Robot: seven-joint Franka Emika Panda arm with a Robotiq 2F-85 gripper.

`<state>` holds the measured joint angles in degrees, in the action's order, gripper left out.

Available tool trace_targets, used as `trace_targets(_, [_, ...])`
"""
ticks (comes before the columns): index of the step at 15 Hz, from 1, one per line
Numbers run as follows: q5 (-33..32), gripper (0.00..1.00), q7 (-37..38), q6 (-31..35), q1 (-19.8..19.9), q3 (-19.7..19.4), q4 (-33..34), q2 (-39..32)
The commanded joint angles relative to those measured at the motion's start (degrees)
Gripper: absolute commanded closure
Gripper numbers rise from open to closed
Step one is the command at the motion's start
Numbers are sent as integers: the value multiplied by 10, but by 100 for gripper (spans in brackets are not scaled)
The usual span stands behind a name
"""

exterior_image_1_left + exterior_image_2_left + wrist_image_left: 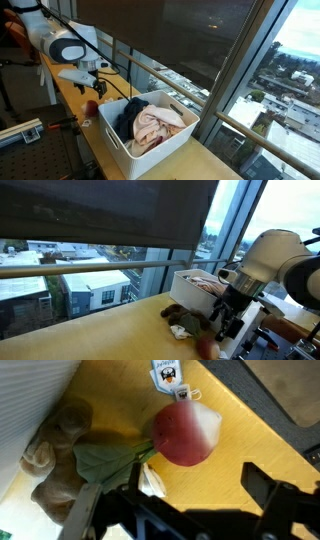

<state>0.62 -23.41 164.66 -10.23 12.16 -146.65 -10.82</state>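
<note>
Gripper [175, 488] hangs over the red plush toy [183, 435], fingers [88, 510] spread wide with nothing between them and no contact that we can see. In an exterior view the gripper [92, 80] sits just above the toy [90, 105].

Toy location: on the wooden counter [240, 430], near the short end of the white bin [112, 138], apart from it.

Materials and shapes:
- Red toy: round, soft, matte fabric, with a white matte tip at the end opposite the leaves.
- Green leaves [105, 460]: flat felt-like fabric, attached to the red body and lying towards the gripper's fingers.
- Tan plush toy [55, 455]: lumpy, fuzzy, touching the leaves.
- Counter: smooth yellowish wood with a clean surface.
- Bin: rigid white plastic, rectangular, with rounded corners. It holds a crumpled pink garment [155, 125] and a dark blue garment [128, 115].

Labels: a white hang tag [168, 374] sits at the red toy's far end, with blue print and a small dark figure. We can't read the text on it.
</note>
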Motion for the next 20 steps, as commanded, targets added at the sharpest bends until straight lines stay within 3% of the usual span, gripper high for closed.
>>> trace_targets(1, [15,0,-2,20,28,26,54,-72])
trace_targets(6, [12,0,24,32,54,42,58,-138])
trace_targets(10, [-3,0,50,48,51,39,54,-174])
trace_targets(11, [-5,25,52,50,55,41,55,-181])
trace_targets(12, [-7,26,53,54,57,42,54,-184])
trace_targets(16, [-9,57,53,53,73,50,43,-160])
trace_targets(20, [0,87,48,30,100,81,28,-85])
